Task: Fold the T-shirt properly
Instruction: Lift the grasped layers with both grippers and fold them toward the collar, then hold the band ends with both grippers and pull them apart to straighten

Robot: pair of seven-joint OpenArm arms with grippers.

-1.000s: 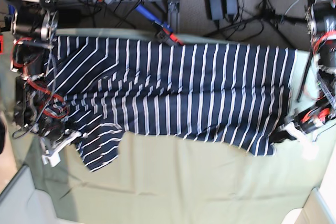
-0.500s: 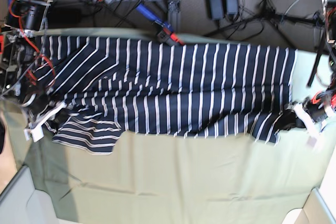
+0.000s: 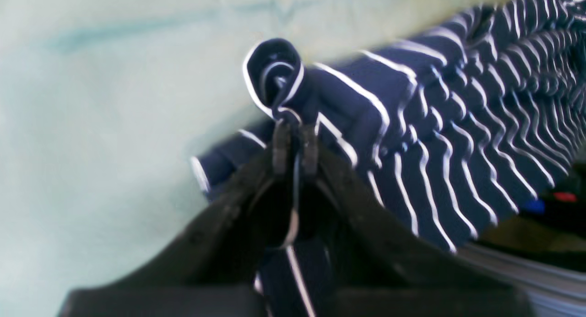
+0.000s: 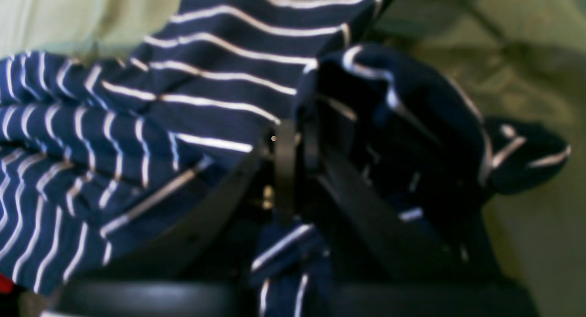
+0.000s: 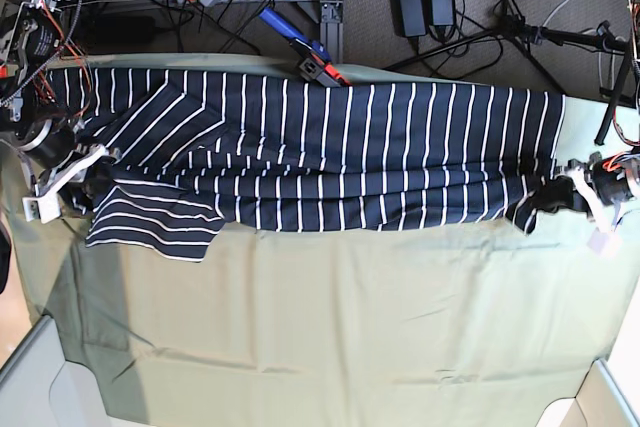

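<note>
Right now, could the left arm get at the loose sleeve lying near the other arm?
Probably not: the left end effector is shut on the T-shirt at the far end, and the sleeve lies beside the right end effector.

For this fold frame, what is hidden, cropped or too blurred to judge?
- Base view: the far edge of the T-shirt under the lifted layer.
- Left wrist view: T-shirt fabric inside the left gripper, hidden by its own body.
- Right wrist view: blur; right gripper fingers block the pinched hem.
</note>
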